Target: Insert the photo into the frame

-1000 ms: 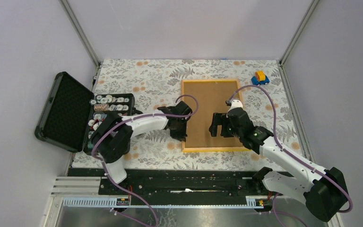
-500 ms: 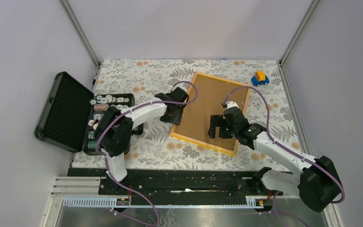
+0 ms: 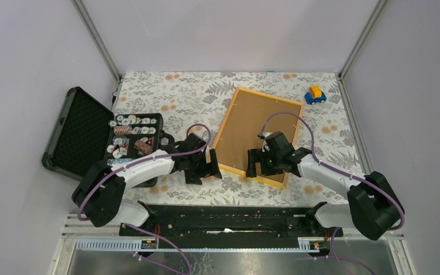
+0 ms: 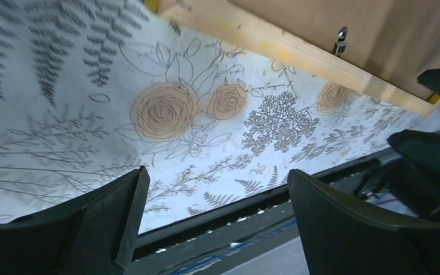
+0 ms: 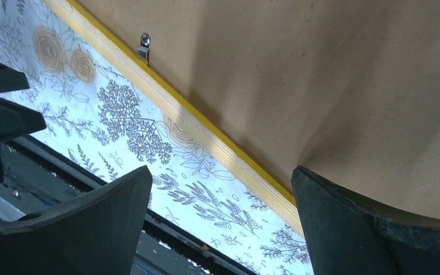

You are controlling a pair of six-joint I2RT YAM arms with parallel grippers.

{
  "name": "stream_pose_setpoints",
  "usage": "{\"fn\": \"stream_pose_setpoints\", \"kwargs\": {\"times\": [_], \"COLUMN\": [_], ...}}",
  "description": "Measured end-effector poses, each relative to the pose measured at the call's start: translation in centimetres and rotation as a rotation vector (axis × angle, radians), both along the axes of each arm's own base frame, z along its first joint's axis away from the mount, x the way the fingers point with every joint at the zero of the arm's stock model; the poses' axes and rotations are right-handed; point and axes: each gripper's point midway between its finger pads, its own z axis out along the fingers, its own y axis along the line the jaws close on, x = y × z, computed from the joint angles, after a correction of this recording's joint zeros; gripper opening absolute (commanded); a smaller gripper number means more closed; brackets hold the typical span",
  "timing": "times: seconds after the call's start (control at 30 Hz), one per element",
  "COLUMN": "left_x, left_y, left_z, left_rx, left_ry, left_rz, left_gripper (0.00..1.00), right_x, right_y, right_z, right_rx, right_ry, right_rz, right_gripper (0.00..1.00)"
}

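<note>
The frame (image 4: 298,54) lies flat and back-up on the floral table (image 3: 166,97), turned askew, its near corner toward the arms; the brown backing sheet (image 3: 260,134) fills its opening, with a small metal clip (image 5: 144,46) at the rim. The photo appears in no view, and we cannot tell whether it lies beneath the backing. The left hand (image 4: 216,183) is spread wide and empty above bare cloth, just beside the frame's near-left edge; the right hand (image 5: 222,172) is likewise spread and empty, over the near edge where the yellow rim meets the backing. We judge the frame light, stiff and thin, and fragile if its hidden face is glazed; lying flush on the cloth it offers no lip, so it would slide rather than lift. The best hold, in our judgement, is across the wooden rim at an edge or corner, not on the backing; the clips call for a fingertip push; a paper print would be limp and easily creased.
</note>
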Motion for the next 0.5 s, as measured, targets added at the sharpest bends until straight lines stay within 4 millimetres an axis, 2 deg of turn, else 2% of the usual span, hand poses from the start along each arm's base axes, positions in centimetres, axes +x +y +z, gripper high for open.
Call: {"fn": "stream_pose_setpoints", "kwargs": {"times": [0.07,0.13,0.33,0.4,0.5], "left_x": [-0.9,-0.6,3.1,4.7,7.2], "left_y": [-0.3,-1.2,-3.9,-4.0,-2.9], "left_z": [-0.7,-0.7,-0.9,-0.8,-0.8], "left_rx": [-0.043,-0.090,-0.209,-0.232,-0.242], "left_ry": [0.046,0.064,0.082,0.070,0.063], "left_rz": [0.046,0.075,0.127,0.149,0.200], "left_gripper": [0.99,0.99,0.99,0.99,0.98], "right_x": [-0.5,-0.7,-0.5,-0.9,-1.7], "right_y": [0.2,0.4,2.4,3.7,6.2], "right_z": [-0.4,-0.7,-0.6,-0.5,-0.3], "right_rx": [0.006,0.018,0.072,0.099,0.178], "right_ry": [0.026,0.040,0.021,0.006,-0.007], "right_rz": [0.011,0.017,0.033,0.054,0.089], "right_gripper": [0.99,0.98,0.96,0.95,0.95]}}
